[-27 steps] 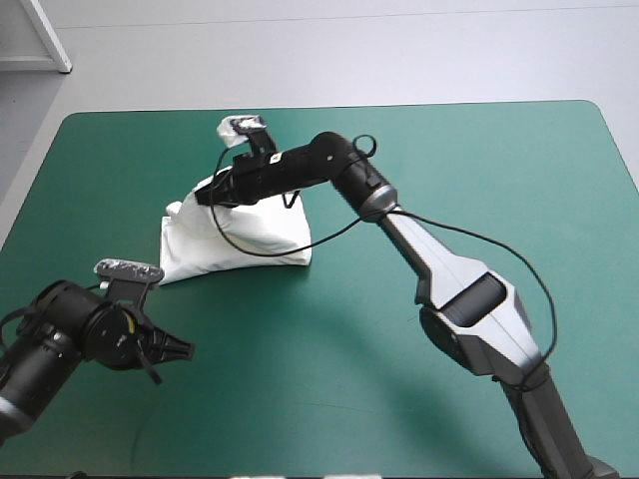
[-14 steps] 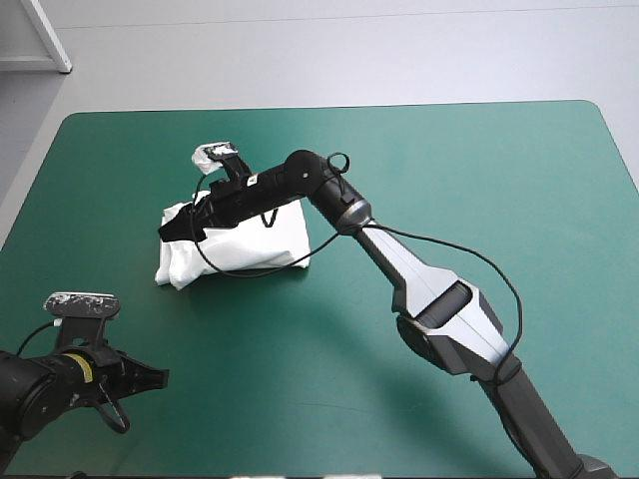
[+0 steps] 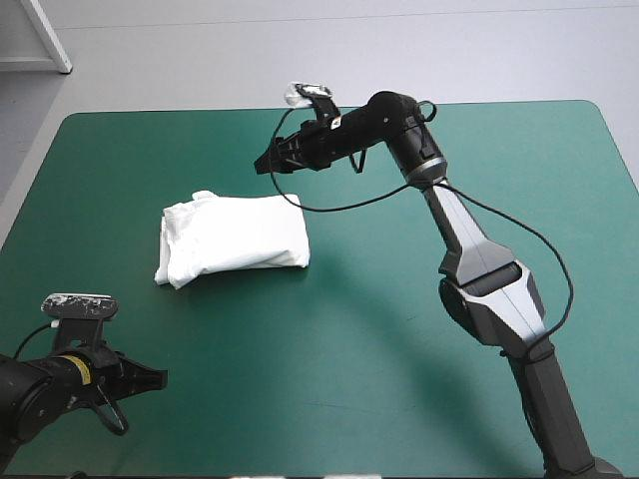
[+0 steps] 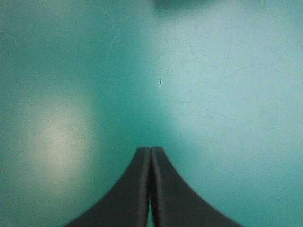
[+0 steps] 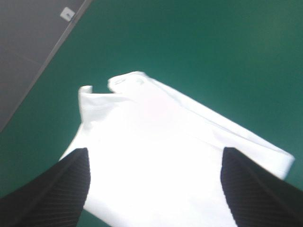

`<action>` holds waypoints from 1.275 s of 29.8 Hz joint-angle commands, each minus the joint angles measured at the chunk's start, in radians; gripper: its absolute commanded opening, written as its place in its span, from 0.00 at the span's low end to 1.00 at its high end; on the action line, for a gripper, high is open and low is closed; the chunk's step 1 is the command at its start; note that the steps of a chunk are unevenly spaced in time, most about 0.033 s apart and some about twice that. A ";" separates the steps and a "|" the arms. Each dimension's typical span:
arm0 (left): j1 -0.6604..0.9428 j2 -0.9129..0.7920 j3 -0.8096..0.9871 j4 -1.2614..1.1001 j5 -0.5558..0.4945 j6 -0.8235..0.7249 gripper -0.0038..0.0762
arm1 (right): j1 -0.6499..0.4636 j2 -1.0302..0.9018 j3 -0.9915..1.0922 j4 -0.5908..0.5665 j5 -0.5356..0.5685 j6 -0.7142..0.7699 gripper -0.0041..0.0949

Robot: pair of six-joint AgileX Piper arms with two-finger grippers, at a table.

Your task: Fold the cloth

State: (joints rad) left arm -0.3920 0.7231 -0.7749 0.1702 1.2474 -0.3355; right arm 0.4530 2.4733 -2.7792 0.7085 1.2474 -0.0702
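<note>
Folding looks finished, or close to it. The white short-sleeved fabric T-shirt [image 3: 232,239] lies as a flat rectangular bundle on the teal-green table cover [image 3: 449,200], in the left half of the table and nearer the far edge than the near one. Nothing grips it.

The right gripper of two black fin-shaped fingers [image 3: 272,165] hangs in the air between the bundle and the far edge, fingers spread wide and empty, aimed down at the cloth. The left gripper [image 3: 160,377] sits by the near left corner, fingers pressed together in one pointed arch, holding nothing.

The bundle is soft and layered. Its long edges are fairly straight, with a rumpled lump at the end facing the left edge. The cover is smooth and matte, faintly scratched.

If anything remains, I judge it to be a tidying tuck at that rumpled end. That calls for a low, gentle approach so the layers do not slide apart.
</note>
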 commanded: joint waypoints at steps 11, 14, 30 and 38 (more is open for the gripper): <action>0.001 0.000 -0.027 0.011 0.042 -0.013 0.04 | -0.007 -0.092 0.254 -0.079 0.002 0.027 0.69; 0.001 0.000 -0.027 0.010 0.042 -0.013 0.04 | 0.011 -0.092 0.329 -0.080 0.000 -0.006 0.69; 0.001 0.000 -0.027 0.012 0.042 -0.006 0.04 | 0.095 -0.071 0.374 -0.107 -0.001 -0.081 0.02; 0.001 0.000 -0.027 0.025 0.008 0.004 0.04 | 0.086 -0.162 0.374 -0.336 -0.001 -0.022 0.02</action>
State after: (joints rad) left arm -0.3920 0.7231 -0.7749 0.1712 1.2487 -0.3362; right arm 0.5524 2.4350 -2.3801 0.4587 1.2320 -0.1172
